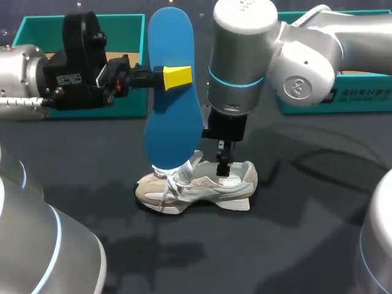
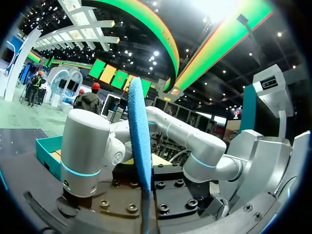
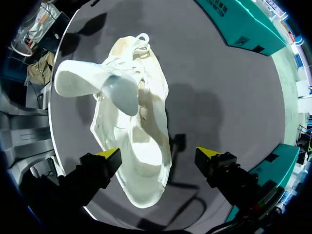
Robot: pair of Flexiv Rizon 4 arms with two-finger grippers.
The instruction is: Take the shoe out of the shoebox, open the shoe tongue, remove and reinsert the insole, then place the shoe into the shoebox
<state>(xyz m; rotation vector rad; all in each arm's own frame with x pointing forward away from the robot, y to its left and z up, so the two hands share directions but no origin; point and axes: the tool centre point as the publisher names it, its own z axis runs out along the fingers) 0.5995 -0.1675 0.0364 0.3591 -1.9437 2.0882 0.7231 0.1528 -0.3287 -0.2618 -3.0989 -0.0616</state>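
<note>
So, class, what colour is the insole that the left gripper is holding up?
Blue; the insole shows best in the head view.

Insole [image 1: 173, 92]: solid blue is seen across the face, no pattern. The same blue is shown on its edge in the left wrist view. Shoe [image 1: 196, 187]: off-white upper is broken up by beige panels, and the laces and sole are kept white. Shoebox [image 1: 30, 30]: teal. Second box [image 1: 361, 101]: also teal, with dark print. Left gripper [image 1: 177, 78] and right gripper [image 3: 160, 153]: black bodies are tipped in bright yellow. Arms [image 1: 306, 55]: silver-grey, ringed with cyan bands. Table [image 1: 306, 245]: plain dark grey.
</note>
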